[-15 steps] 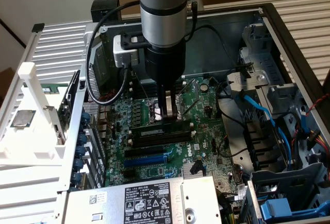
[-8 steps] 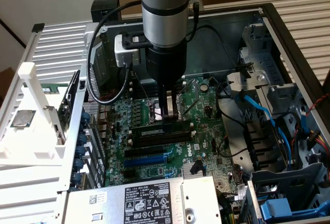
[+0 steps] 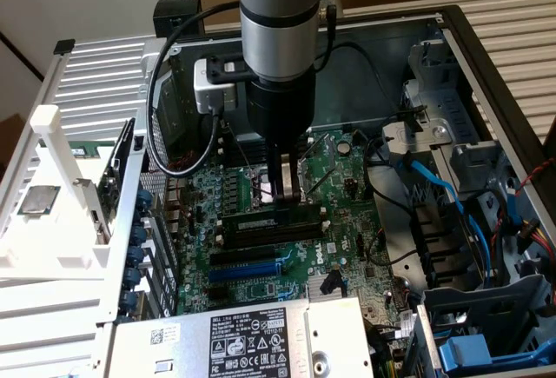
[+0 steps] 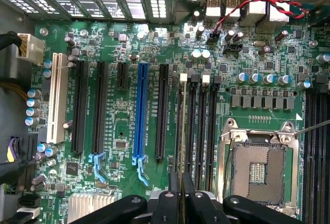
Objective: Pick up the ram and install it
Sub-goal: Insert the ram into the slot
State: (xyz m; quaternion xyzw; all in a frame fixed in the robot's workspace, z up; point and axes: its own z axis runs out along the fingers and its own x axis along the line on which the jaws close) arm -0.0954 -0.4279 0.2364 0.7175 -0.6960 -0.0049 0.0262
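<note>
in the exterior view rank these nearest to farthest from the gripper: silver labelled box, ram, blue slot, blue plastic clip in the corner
1. ram: clamped in the gripper, right beneath it.
2. blue slot: on the board, a few slots below the ram.
3. silver labelled box: along the bottom edge.
4. blue plastic clip: bottom corner on the exterior view's right.

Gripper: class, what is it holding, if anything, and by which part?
The ram, pinched by its upper long edge between the jaws, standing over the black slots.
</note>
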